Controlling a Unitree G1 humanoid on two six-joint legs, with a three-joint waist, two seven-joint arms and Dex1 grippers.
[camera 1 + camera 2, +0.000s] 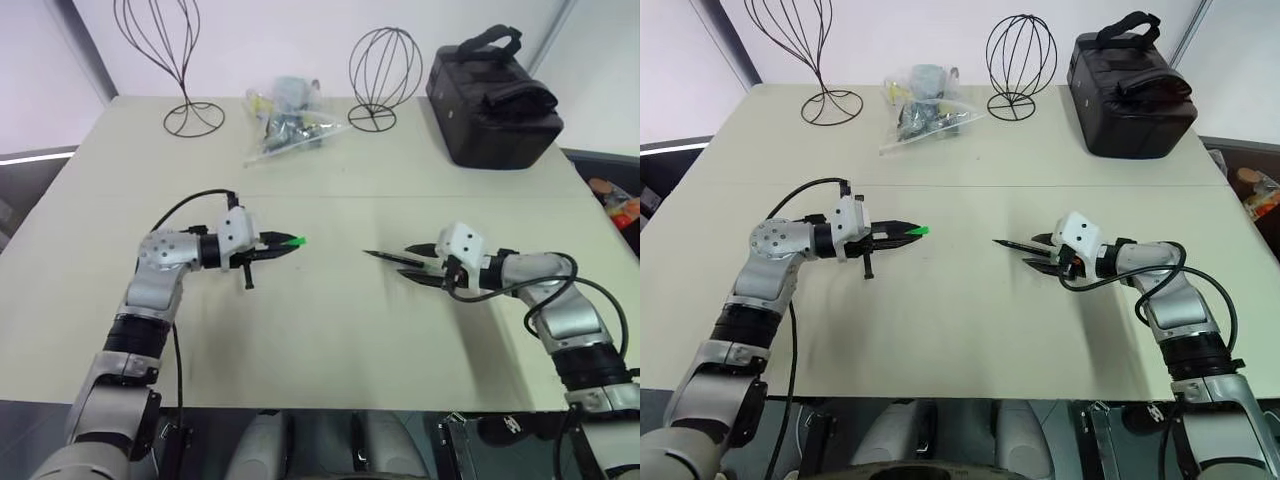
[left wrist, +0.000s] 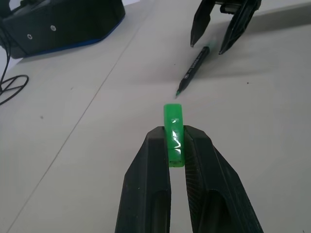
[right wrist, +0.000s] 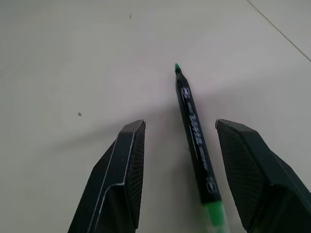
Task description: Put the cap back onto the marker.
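One marker [image 1: 393, 258] lies on the worktop [image 1: 330, 330], tip pointing left, between the right gripper's [image 1: 418, 262] wide jaws. One cap [image 1: 293, 241], pointing right, sits pinched in the left gripper [image 1: 284, 245].

left claw [image 1: 290, 243] clamped, right claw [image 3: 180, 160] spread

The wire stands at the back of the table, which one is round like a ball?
The wire stand beside the black bag; the other stand is taller and teardrop-shaped.

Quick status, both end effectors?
Left end effector: closed on the cap.
Right end effector: open, straddling the marker on the table, not gripping.
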